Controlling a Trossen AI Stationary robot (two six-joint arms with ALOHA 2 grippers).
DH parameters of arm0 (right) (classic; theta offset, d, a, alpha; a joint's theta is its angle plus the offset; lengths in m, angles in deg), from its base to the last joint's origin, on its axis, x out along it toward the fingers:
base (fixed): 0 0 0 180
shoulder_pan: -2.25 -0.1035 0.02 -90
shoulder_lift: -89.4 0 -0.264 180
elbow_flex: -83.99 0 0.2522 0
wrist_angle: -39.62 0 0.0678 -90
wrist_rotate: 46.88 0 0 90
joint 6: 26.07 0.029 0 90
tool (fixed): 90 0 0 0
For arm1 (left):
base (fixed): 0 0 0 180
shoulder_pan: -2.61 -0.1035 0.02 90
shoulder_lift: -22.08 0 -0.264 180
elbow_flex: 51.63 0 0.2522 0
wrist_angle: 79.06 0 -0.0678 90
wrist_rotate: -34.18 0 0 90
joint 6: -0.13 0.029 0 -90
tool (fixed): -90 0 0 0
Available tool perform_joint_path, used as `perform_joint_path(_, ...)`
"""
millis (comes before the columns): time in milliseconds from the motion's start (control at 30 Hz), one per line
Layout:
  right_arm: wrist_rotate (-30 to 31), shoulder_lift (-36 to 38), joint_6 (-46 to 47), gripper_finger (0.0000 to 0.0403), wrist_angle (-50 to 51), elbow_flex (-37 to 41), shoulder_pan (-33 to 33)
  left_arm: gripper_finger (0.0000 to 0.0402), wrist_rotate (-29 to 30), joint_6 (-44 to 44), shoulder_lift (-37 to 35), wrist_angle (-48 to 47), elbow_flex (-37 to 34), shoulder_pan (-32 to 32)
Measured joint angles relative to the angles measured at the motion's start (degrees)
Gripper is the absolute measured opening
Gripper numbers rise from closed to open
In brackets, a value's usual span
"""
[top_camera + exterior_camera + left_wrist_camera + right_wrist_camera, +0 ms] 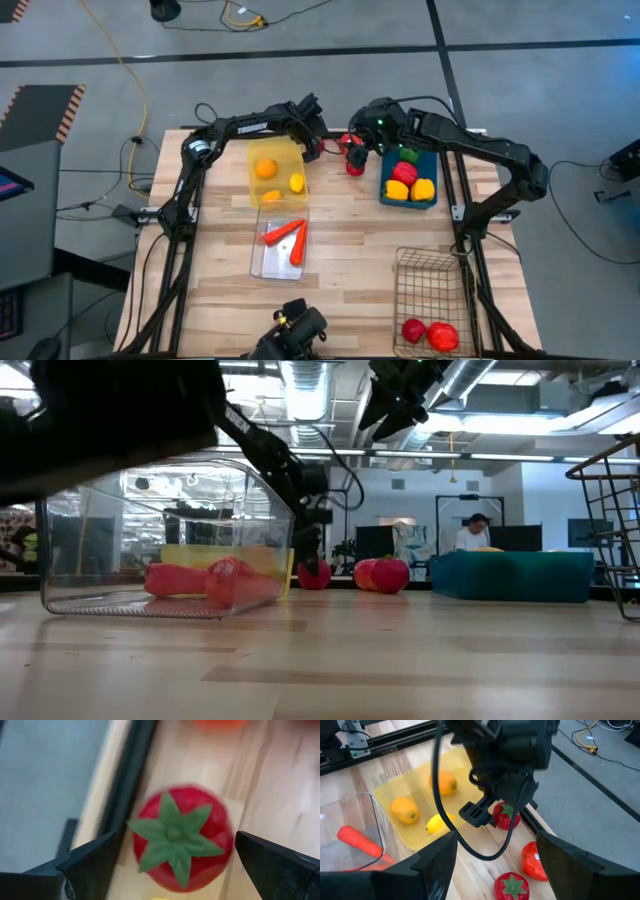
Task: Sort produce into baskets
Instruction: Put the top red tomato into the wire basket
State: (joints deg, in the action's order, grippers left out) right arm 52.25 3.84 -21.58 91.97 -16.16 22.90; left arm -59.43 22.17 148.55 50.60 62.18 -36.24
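A red toy tomato with a green calyx [182, 837] rests on the wooden table by its far edge, beside the yellow bin [275, 172]. My left gripper [177, 865] is open and points down over it, one finger on either side and apart from it; it also shows in the right wrist view [485, 812] and the low view [310, 545]. My right gripper [497, 865] is open and empty, raised above two more red pieces [353, 155] between the yellow bin and the blue bin [410, 190].
The yellow bin holds two oranges [265, 168] and a lemon [297, 182]. The clear bin [280, 262] holds carrots [285, 235]. The blue bin holds red, green and yellow peppers [408, 178]. The wire basket [432, 290] at the near right holds red pieces [430, 333].
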Motion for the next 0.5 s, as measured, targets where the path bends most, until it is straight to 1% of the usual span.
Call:
perform_joint_path(100, -0.01, 0.00, 0.00, 0.0300, 0.04, 0.00, 0.00, 0.0391, 2.23, 0.57, 1.73, -0.03, -0.09, 0.12)
perform_joint_path(200, -0.02, 0.00, 0.00, 0.0300, 0.02, 0.00, 0.00, 0.0391, 4.16, 0.90, 2.02, 0.49, -0.07, 0.22)
perform_joint_path(433, -0.02, -0.02, 0.00, 0.0300, 0.04, 0.00, 0.00, 0.0391, 4.11, 1.25, 1.89, 0.98, -0.07, 0.22)
perform_joint_path(500, -0.02, -0.02, 0.00, 0.0300, 0.05, 0.00, 0.00, 0.0385, 4.13, 1.34, 1.83, 1.09, -0.07, 0.24)
